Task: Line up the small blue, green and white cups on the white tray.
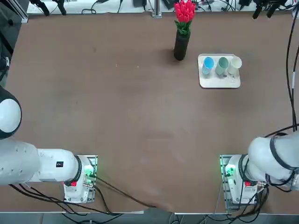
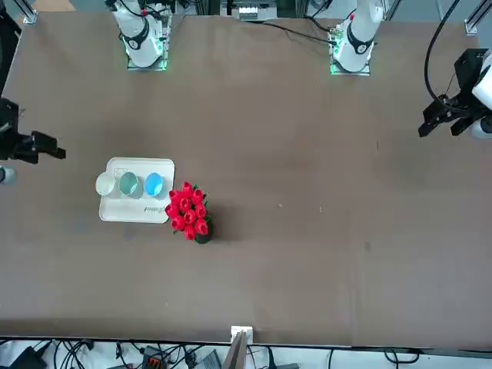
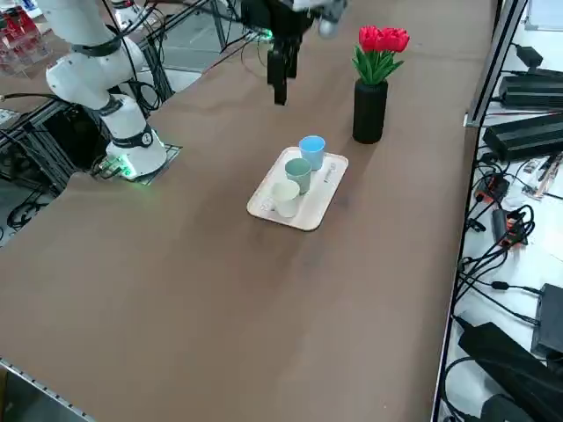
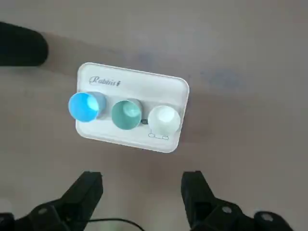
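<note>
On the white tray (image 1: 219, 83) (image 4: 134, 82), three small cups stand upright in one row: the blue cup (image 1: 208, 63) (image 4: 84, 107), the green cup (image 1: 222, 64) (image 4: 126, 115) and the white cup (image 1: 235, 63) (image 4: 163, 120). The white one sits at the tray's edge. The side view shows the same row: blue (image 3: 311, 149), green (image 3: 298, 171), white (image 3: 285, 195). My right gripper (image 4: 144, 180) (image 3: 280, 92) hangs high above the table, away from the tray. It is open, with nothing between its fingers.
A tall dark vase with red flowers (image 1: 181, 44) (image 3: 370, 110) stands close beside the tray, on the blue cup's side. Cables and black boxes (image 3: 519, 132) lie past the table's far edge. The right arm's base (image 1: 238, 179) is at the near edge.
</note>
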`<state>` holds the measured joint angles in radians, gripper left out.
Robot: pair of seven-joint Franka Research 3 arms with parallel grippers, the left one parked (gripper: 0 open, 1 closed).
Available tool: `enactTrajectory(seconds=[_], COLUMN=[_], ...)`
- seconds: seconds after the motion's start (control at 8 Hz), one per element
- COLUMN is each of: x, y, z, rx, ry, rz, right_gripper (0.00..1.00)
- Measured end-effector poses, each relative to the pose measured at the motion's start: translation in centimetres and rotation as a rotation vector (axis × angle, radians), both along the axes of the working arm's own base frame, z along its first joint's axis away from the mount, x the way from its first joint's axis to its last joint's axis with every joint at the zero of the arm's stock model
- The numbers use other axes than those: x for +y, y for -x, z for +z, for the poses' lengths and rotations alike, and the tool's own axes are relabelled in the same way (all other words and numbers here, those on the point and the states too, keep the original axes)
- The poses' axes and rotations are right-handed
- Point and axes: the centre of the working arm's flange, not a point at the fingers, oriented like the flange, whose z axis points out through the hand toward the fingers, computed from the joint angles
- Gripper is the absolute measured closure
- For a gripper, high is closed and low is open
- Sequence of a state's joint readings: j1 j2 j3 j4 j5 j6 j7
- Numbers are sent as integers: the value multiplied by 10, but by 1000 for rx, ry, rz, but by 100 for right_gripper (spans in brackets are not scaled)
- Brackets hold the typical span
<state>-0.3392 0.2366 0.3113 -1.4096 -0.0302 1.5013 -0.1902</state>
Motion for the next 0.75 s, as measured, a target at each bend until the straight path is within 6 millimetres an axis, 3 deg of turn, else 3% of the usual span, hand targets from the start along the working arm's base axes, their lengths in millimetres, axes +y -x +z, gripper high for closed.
enactTrajectory(seconds=[0.38, 0.75], x=[53, 59], y=[24, 51], z=[16, 14], rx=[-5, -81], ry=[50, 61], rz=[39, -3], right_gripper=[0, 0])
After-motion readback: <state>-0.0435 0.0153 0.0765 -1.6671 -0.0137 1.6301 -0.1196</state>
